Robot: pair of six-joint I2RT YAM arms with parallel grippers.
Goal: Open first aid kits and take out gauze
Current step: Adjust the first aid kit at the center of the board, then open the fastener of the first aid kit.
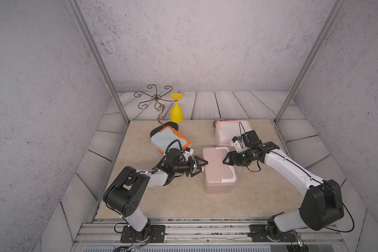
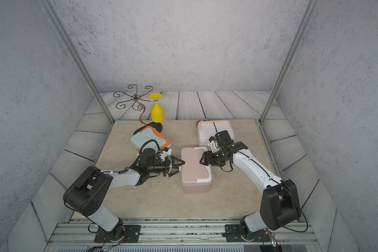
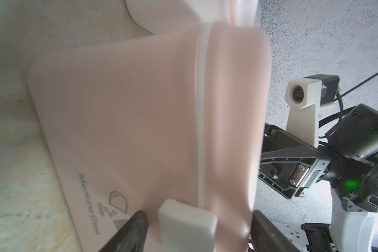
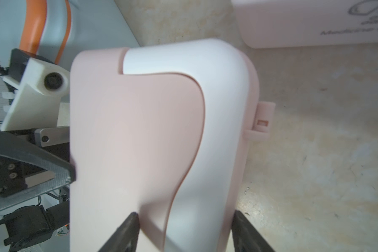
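The pink rounded plastic first aid box with white trim (image 1: 216, 172) is lying in the middle of the beige counter (image 1: 172, 203), between the two pincers, its lid on top. Its long axis is running from far to near, the near end turning slightly right. The left pincer (image 1: 201, 168) is straddling its left edge around a white latch (image 3: 188, 222); the right pincer (image 1: 224, 162) is straddling its right edge, one finger (image 4: 123, 234) lying on the lid. Whether they are clamping it or only standing around it, I cannot tell.
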